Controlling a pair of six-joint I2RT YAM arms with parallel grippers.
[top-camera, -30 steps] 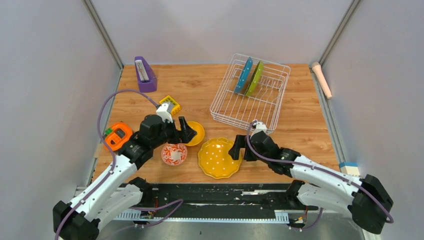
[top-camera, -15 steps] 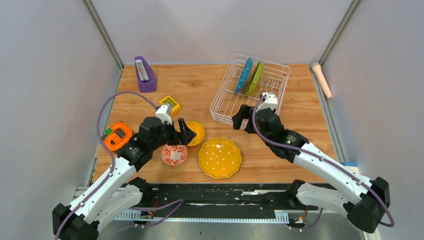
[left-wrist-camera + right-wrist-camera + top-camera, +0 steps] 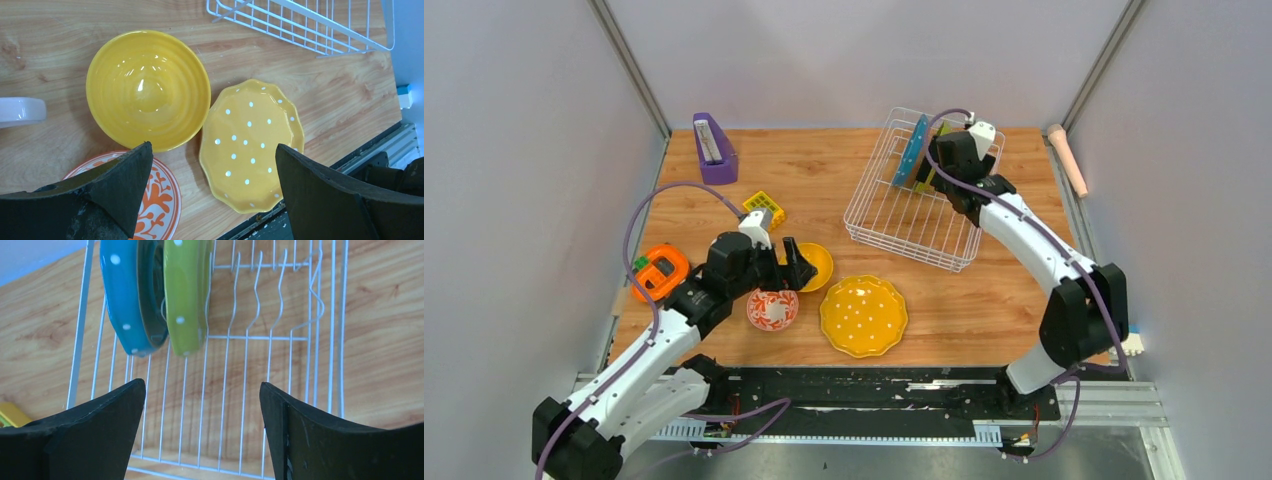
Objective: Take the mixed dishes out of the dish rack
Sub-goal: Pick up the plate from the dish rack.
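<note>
Wooden desk (image 3: pixel 1014 290) between pale walls, and the white dish rack (image 3: pixel 904 246) sits toward its far right with two plates on edge in the prongs at the far end: the blue plate (image 3: pixel 120 295) and the green plate (image 3: pixel 186 295), side by side and close to touching. And there's the change: the right end effector (image 3: pixel 200 390) has left the yellow plate (image 3: pixel 250 145) down near the front edge and swung up over the rack. Its fingers are spread with nothing between them, poised just short of the green plate. So that's one plate delivered, and the next pick looks to be lining up. The yellow bowl (image 3: pixel 147 87) and the red-and-white bowl (image 3: pixel 160 200) lie out on the wood beside the yellow plate. The left end effector (image 3: pixel 214 147) hangs over them, spread wide and empty, no change there. By my reckoning, two plates to go.
</note>
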